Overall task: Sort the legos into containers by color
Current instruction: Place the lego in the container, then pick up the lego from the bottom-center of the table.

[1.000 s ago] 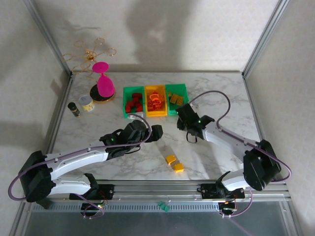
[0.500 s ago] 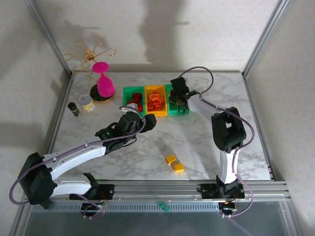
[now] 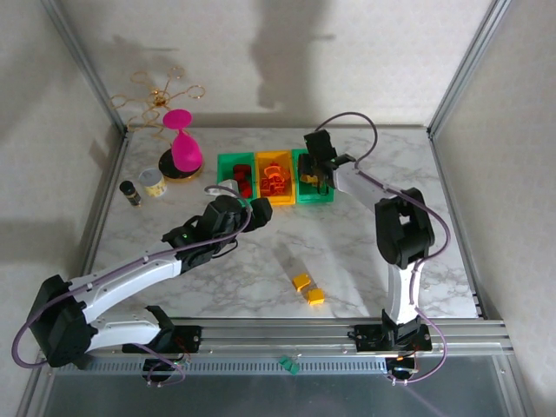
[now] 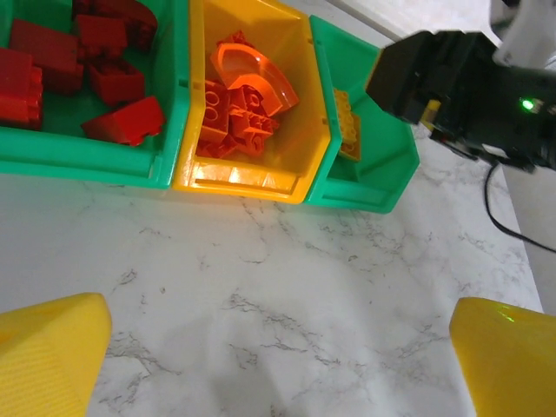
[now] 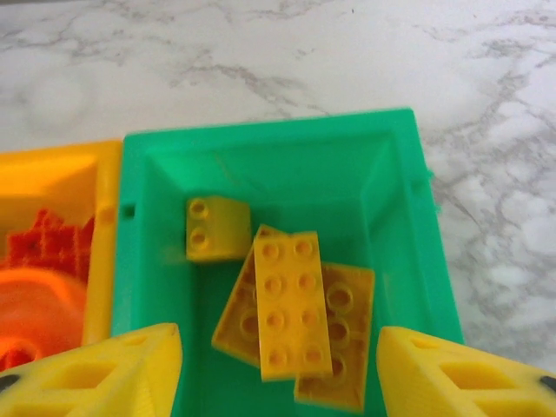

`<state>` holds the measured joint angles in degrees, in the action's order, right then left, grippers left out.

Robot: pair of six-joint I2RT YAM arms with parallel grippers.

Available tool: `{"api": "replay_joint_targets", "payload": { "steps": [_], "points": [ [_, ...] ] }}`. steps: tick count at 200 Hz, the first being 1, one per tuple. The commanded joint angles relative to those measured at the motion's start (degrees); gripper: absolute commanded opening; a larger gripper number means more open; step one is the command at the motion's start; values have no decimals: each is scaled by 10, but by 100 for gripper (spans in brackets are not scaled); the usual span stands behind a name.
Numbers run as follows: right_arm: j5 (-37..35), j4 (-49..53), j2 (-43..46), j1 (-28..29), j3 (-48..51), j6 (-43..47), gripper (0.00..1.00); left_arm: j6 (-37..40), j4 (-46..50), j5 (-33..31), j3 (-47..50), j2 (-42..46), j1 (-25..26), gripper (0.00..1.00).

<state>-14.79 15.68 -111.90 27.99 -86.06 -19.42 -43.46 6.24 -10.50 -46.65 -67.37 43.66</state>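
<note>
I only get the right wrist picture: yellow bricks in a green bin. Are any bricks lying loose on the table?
Observer: Yes, two yellow legos lie on the table, near the arms' bases.
Visitor: What's in the bin at the other end?
Observer: The left green bin holds red legos.
Visitor: And the other arm?
Observer: The left gripper hangs open and empty above the table.

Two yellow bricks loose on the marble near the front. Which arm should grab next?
Left, probably. The left end effector hangs open and empty over bare marble, nearer the two small yellow plastic bricks. The right end effector is open too, but farther back, above the right-hand green plastic bin.
</note>
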Motion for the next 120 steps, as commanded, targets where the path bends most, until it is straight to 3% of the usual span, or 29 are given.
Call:
{"api": "replay_joint_targets", "payload": {
  "steps": [1,54,120],
  "points": [
    [17,18,78,20,59,-1,63,6,17,0,16,16,1,100],
    [37,71,210,89,213,-9,73,-15,40,11,57,57,27,100],
    [67,129,288,211,325,-52,83,-33,51,8,105,92,80,100]
  ]
}}
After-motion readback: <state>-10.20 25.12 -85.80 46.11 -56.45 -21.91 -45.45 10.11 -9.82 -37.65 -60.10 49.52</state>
